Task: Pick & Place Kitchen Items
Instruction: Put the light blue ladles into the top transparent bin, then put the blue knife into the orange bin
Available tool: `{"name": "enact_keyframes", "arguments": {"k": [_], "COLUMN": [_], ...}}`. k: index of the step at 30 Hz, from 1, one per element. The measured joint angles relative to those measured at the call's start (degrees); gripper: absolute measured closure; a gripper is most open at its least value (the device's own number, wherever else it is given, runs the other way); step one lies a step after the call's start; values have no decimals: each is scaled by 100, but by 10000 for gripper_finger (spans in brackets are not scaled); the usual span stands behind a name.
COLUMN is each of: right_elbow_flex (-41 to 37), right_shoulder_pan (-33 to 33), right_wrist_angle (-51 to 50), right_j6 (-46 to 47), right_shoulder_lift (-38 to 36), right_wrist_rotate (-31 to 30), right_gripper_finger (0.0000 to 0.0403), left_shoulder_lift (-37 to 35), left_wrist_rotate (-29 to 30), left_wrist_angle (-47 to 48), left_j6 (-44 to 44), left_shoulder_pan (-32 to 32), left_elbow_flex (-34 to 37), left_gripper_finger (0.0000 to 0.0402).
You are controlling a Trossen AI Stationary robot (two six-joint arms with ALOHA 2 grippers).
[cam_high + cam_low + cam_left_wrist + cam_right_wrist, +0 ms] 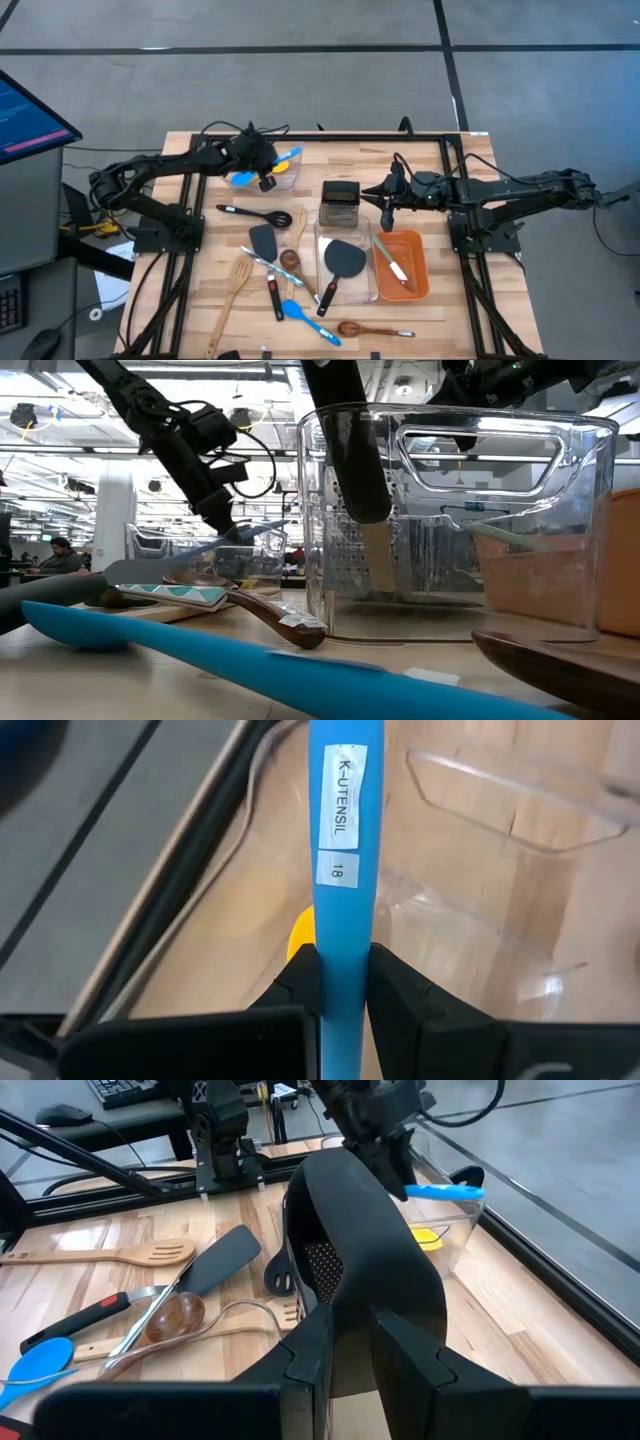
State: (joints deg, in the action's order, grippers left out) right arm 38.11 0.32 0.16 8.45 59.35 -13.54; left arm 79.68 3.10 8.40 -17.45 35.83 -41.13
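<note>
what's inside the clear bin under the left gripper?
In the clear bin: a yellow utensil, partly visible. The left gripper, shut on the blue utensil, holds it over the bin; its blue head overhangs the rim. Bin contents beneath gripper and utensil are hidden.

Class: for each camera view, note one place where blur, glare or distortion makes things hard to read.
Low view: the blue utensil lying nearest the lens is smeared out of focus, and ceiling lights glare through the clear bin. Left wrist view: the label on the blue handle is sharp, the floor behind blurred. Right wrist view: the black-topped grater looms oversized.
</note>
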Motion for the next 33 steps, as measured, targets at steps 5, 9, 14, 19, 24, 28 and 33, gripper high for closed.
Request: {"name": "enact_keyframes", "arguments": {"k": [5,9,14,19,24,28,33], "right_elbow_flex": [0,0,0,0,0,0,0], "right_shoulder_pan": [-11,-11,-11,-11,-11,-7,-7], "right_wrist_angle": [0,0,0,0,0,0,0], "right_j6": [2,2,2,2,2,2,2], "right_shoulder_lift": [0,0,0,0,-2,0,0], "right_wrist_rotate": [0,0,0,0,0,0,0], "right_gripper_finger": [340,340,340,340,340,340,340], "left_shoulder_lift": [-1,-3,-3,-3,-57,-163,-472], "left_wrist_rotate": [4,74,157,319,384,382,378], "left_wrist_angle": [-81,-85,-110,-304,-701,-853,-896], "left_j6": [2,17,102,104,104,103,103], "left_shoulder_pan": [22,28,28,26,24,2,-7], "left_elbow_flex": [144,216,270,272,272,274,269], "left_gripper_finger": [369,349,314,279,252,243,246]}}
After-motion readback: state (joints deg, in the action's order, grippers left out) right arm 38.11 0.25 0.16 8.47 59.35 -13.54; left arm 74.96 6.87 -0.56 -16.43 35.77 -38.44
